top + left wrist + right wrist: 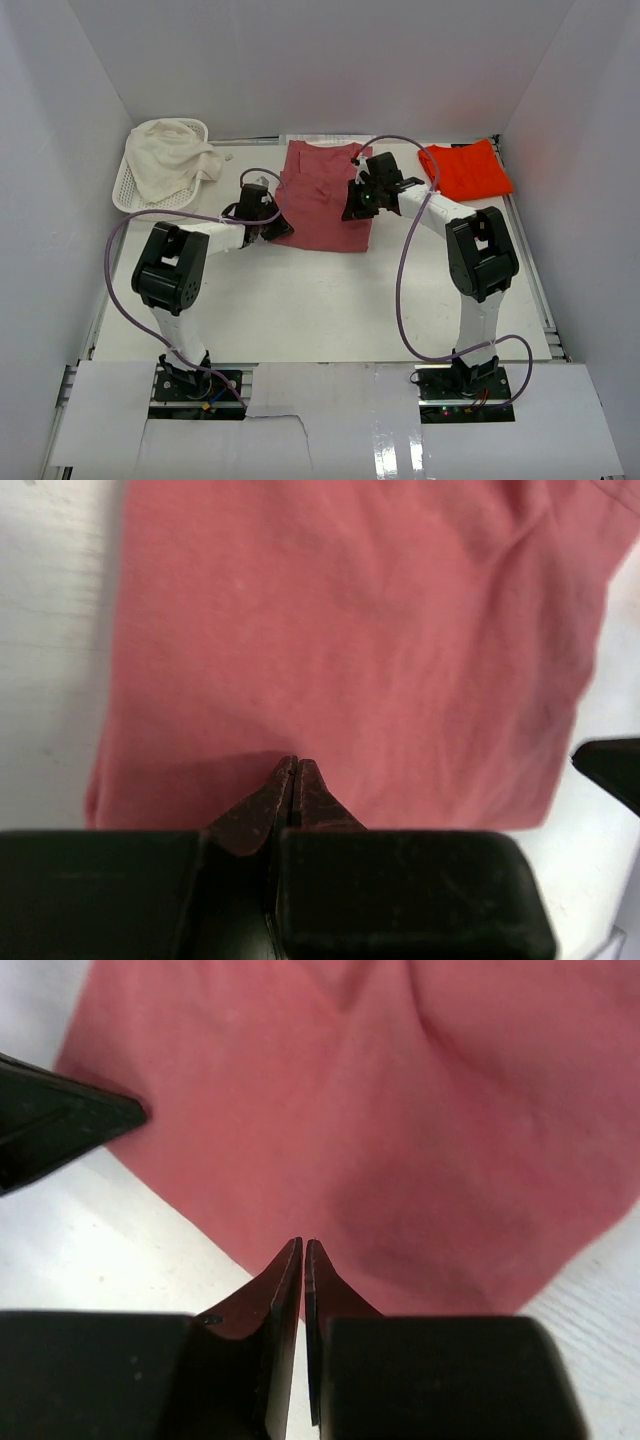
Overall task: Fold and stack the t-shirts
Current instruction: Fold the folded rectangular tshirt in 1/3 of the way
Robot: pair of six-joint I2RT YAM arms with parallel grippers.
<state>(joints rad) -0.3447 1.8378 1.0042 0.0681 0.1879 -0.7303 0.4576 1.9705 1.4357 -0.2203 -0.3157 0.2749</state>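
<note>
Rose-red shirt [320, 200]: it lay flat on the worktop [320, 300], far centre, folded to a rough oblong; the near edge ran a little uneven.
Orange-red shirt [468, 170]: it sat folded at the far right, well apart from the rose one; nothing was stacked yet.
Left tool [292, 770]: fingers were pressed together, tips meeting just over the shirt's near-left corner; no cloth showed between them.
Right tool [303, 1250]: fingers were all but touching over the shirt's right side, by its edge; nothing was pinched there either.
Basket [125, 190]: white lattice, far left, with a white cloth [170, 160] heaped in it; it was out of the action.
Stage, by my read: the fold looked only part done; more folding remained before the stacking.
Risk, dragging: closed tips so low over soft cotton could snag the top layer on the way out and pull the fold open.
Risk, lifting: a pinch on one layer only, at one edge, would let the rest drop and unfold in mid-carry.
Risk, crowding: each tool showed in the other's wrist view, so they were near; a careless crossing move could knock them together.
Risk, landing: an off-centre drop on the orange shirt would give a crooked, sliding stack.
</note>
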